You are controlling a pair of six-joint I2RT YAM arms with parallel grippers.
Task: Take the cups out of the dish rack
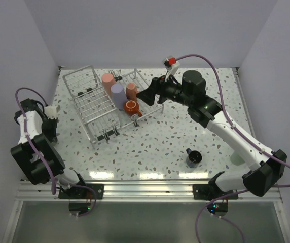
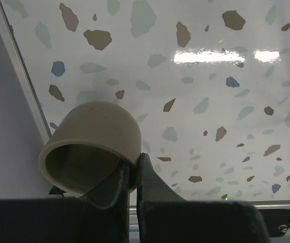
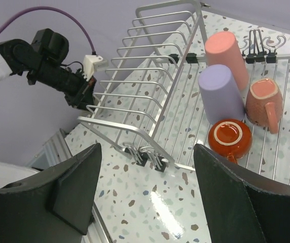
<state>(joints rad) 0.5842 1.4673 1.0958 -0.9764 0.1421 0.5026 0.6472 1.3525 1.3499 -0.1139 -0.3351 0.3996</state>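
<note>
Left wrist view first: the left jaws are clamped on the wall of the beige cup (image 2: 97, 134), one finger inside the mouth and one outside. The cup is tipped so its mouth faces the camera, right at the left edge of the speckled bench (image 2: 211, 101).

Right wrist view: the right jaws are spread wide with nothing between them. They hang at the right end of the dish rack (image 3: 135, 91), close to the orange-red cup (image 3: 230, 137), which sits base up. Just beside that are the salmon cup (image 3: 261, 98) and the lavender tumbler (image 3: 220, 96), with the pink tumbler (image 3: 226, 53) behind the lavender one. All four sit in the rack's right section.

The rack sits toward the back-left of the bench. A dark cup (image 1: 194, 158) stands near the front edge, well apart from it.
</note>
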